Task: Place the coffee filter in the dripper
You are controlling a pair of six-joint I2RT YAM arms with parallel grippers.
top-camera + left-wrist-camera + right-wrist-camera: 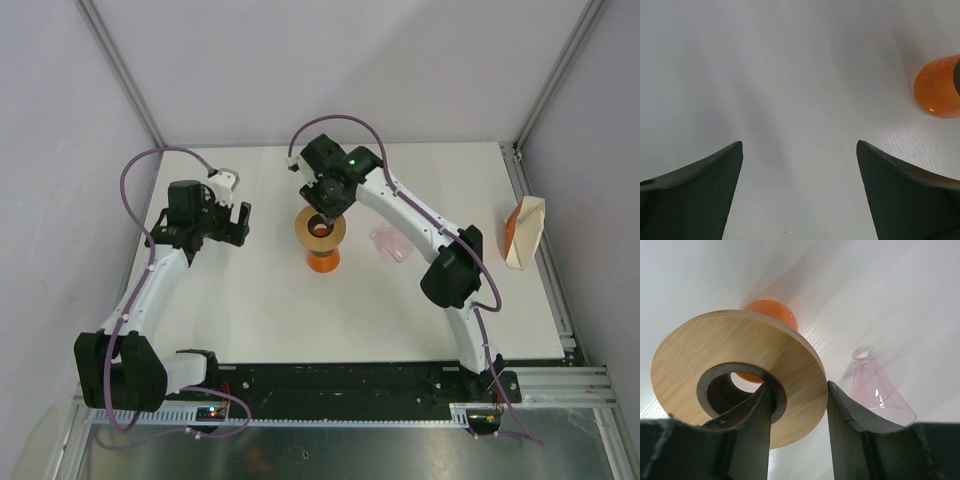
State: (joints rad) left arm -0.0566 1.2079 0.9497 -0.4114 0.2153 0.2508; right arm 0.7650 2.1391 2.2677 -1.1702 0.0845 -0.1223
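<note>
The dripper (390,243), a clear pinkish funnel, lies on its side on the table just right of the orange stand (322,258); it also shows in the right wrist view (880,392). The coffee filter (525,232), a cream paper cone, leans at the table's far right edge. My right gripper (322,215) is closed on the stand's tan ring (715,350), one finger inside the hole and the other against the outer rim (799,386). My left gripper (228,222) is open and empty over bare table left of the stand (800,150).
The stand's orange base shows at the right edge of the left wrist view (938,87). The white table (260,300) is bounded by grey walls at the left, back and right. The metal rail with the arm bases runs along the near edge (350,385).
</note>
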